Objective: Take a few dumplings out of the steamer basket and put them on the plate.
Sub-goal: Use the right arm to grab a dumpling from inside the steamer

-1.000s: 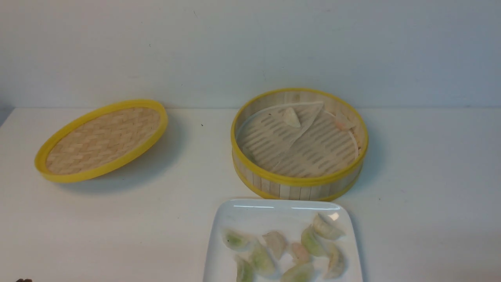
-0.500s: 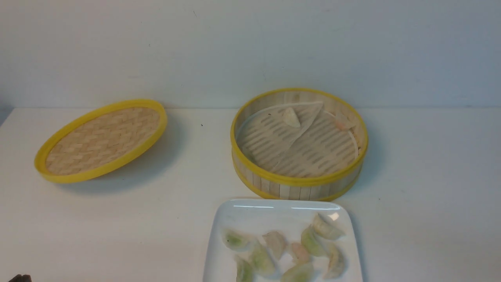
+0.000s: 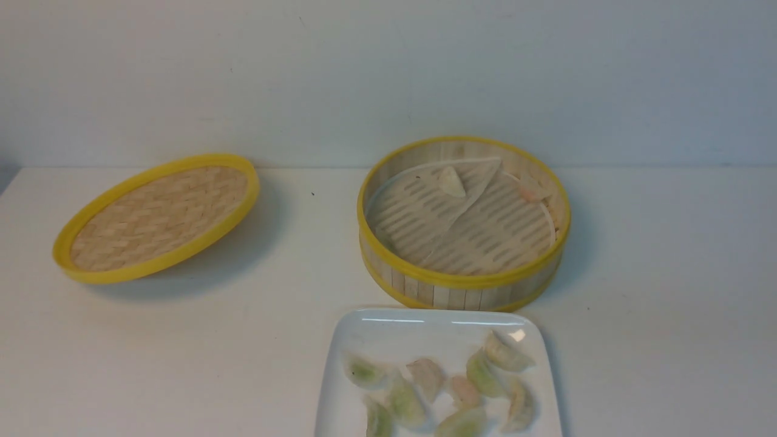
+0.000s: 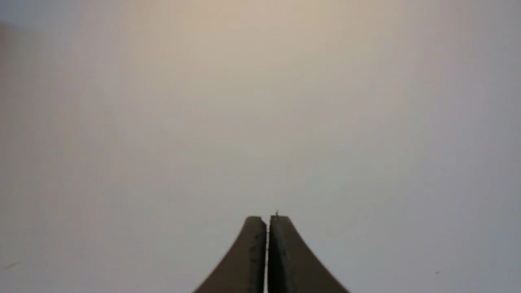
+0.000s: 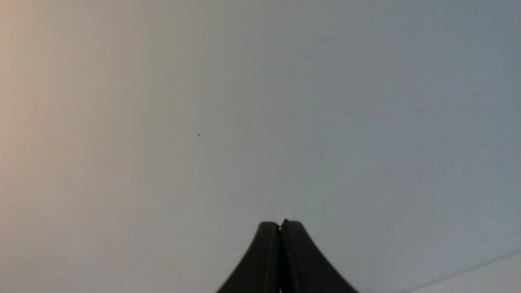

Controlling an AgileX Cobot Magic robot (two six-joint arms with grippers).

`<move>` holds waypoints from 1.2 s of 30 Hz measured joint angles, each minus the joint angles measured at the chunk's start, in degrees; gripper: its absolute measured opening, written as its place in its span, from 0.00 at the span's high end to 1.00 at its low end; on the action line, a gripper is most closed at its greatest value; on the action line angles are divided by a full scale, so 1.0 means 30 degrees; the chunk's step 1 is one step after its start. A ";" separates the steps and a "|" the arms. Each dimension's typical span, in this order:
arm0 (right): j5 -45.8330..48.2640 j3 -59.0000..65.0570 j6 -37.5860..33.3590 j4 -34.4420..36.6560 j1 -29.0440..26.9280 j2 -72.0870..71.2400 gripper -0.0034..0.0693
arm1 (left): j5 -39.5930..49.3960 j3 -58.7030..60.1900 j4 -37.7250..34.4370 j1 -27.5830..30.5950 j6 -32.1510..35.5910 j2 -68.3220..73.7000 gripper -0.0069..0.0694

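Note:
The steamer basket [image 3: 464, 282] stands at the middle right of the table, its whitish liner partly folded over. Two dumplings lie in it: a cream one [image 3: 451, 181] at the back and a pinkish one [image 3: 532, 193] by the right wall. Just in front, the white plate [image 3: 394, 331] holds several dumplings [image 3: 485, 373], green-tinted, cream and pinkish. Neither gripper shows in the front view. My left gripper [image 4: 267, 219] is shut with nothing in it, facing the bare wall. The right gripper [image 5: 280, 224] is likewise shut and empty, facing the bare wall.
The flat woven lid [image 3: 159, 216] with a yellow rim lies tilted at the left of the table. A pale wall runs along the table's far edge. The plate reaches the front view's bottom edge.
A small dark piece at the bottom left corner of the front view has slipped out of the picture. Basket, plate, dumplings and lid have not moved.

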 joint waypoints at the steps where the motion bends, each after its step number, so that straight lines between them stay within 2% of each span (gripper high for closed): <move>1: 0.0815 -0.1056 -0.0732 -0.0164 0.0020 0.0832 0.97 | 0.1611 -0.1199 0.0000 0.0000 -0.0106 0.0571 0.92; 6: 0.7297 -0.6396 -0.3720 -0.0793 0.0033 0.6545 0.97 | 1.1797 -0.6549 -0.0111 0.0000 -0.0330 0.4969 0.92; 9: 1.2464 -0.9568 -0.5202 -0.0878 0.0033 1.1167 0.97 | 2.1282 -1.0527 -0.1093 0.0005 0.0186 0.9572 0.92; 11: 1.4281 -1.0798 -0.5945 -0.0856 0.0033 1.3298 0.97 | 2.4276 -1.1690 -0.1761 0.0005 0.0943 1.1718 0.92; 14: 1.5556 -1.2162 -0.6743 -0.0613 0.0033 1.6027 0.97 | 2.7214 -1.2814 -0.2753 0.0005 0.2755 1.5122 0.92; 17: 1.6286 -1.3712 -0.7394 0.0042 0.0149 1.9079 0.97 | 2.8067 -1.3326 -0.3656 0.0005 0.4557 1.8485 0.92; 22: 1.6428 -1.5919 -0.7709 -0.0050 0.1423 2.2460 0.97 | 2.8156 -1.3991 -0.3658 -0.0783 0.5706 2.1942 0.92; 27: 1.6447 -1.8912 -0.7251 -0.1678 0.3563 2.5814 0.97 | 2.8011 -1.5271 -0.3357 -0.2548 0.5774 2.4111 0.92; 31: 1.6447 -2.1456 -0.6544 -0.3151 0.4502 2.8737 0.95 | 2.7760 -1.6566 -0.3357 -0.3611 0.5774 2.5040 0.92; 36: 1.5987 -2.4249 -0.6460 -0.4692 0.4861 3.2507 0.85 | 2.7723 -1.7068 -0.3432 -0.4225 0.5774 2.5330 0.92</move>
